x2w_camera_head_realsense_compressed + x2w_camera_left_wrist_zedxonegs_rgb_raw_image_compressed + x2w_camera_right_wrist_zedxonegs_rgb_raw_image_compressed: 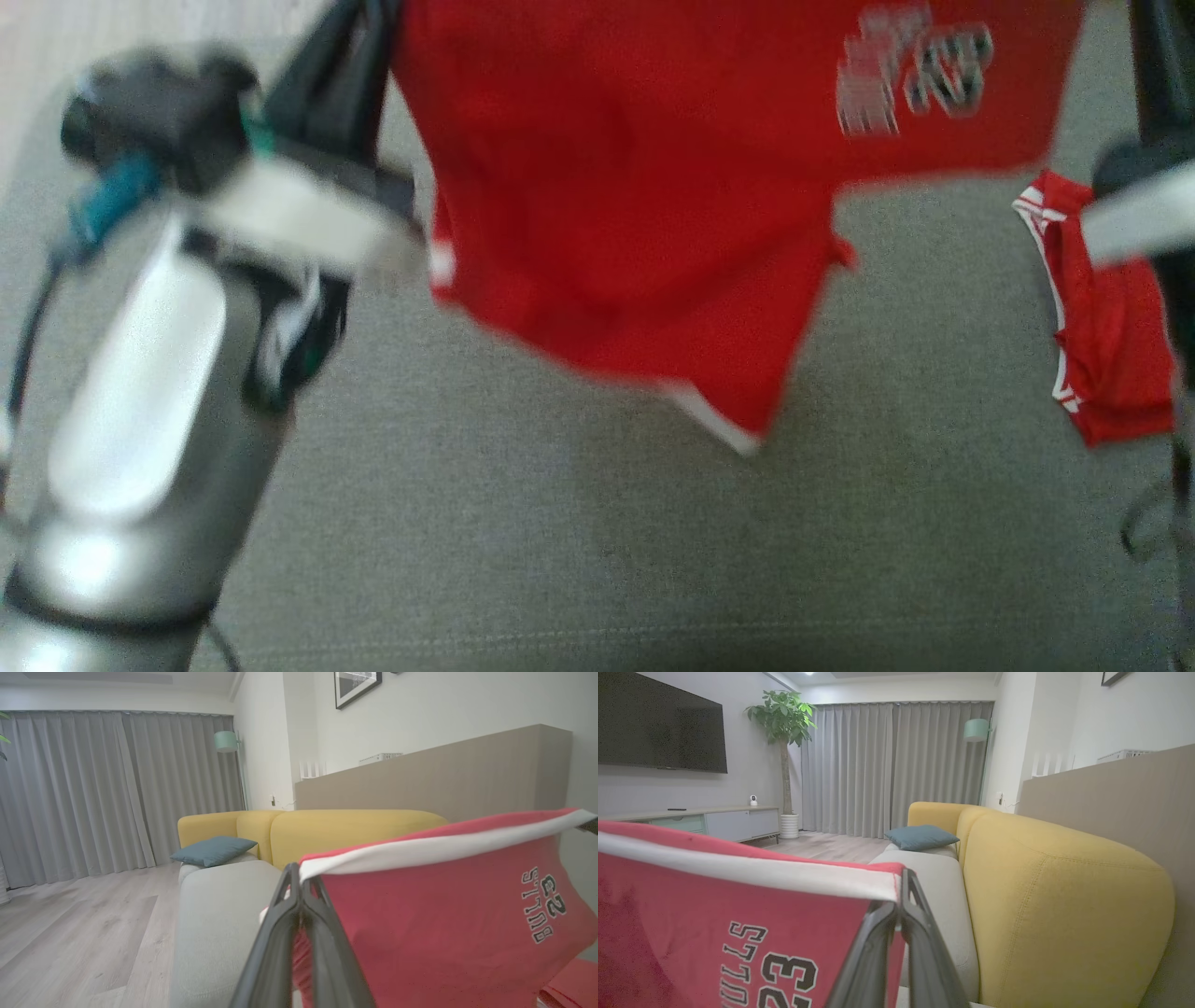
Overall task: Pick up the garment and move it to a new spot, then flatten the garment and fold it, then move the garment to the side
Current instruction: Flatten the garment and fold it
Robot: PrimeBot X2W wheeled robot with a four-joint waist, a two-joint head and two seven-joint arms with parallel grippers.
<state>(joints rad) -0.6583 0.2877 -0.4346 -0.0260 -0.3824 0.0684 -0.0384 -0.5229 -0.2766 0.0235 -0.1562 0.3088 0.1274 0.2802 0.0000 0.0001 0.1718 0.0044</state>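
The garment [635, 187] is a pair of red shorts with a white waistband and a grey printed number. It hangs in the air over the grey sofa seat [560, 541], stretched between both grippers. My left gripper [295, 871] is shut on one end of the waistband, with the red cloth [420, 924] spreading to its right. My right gripper [903, 878] is shut on the other end, the cloth [714, 905] spreading to its left. In the head view the left gripper [373, 23] is at the garment's top left corner and the right gripper [1146, 37] at the top right. The picture there is blurred.
A second red piece with white trim [1111, 355] lies on the seat at the right. A yellow backrest [1041, 882] runs behind the seat, and a blue cushion [212, 850] lies at the sofa's far end. Wooden floor [70, 933] lies beside the sofa.
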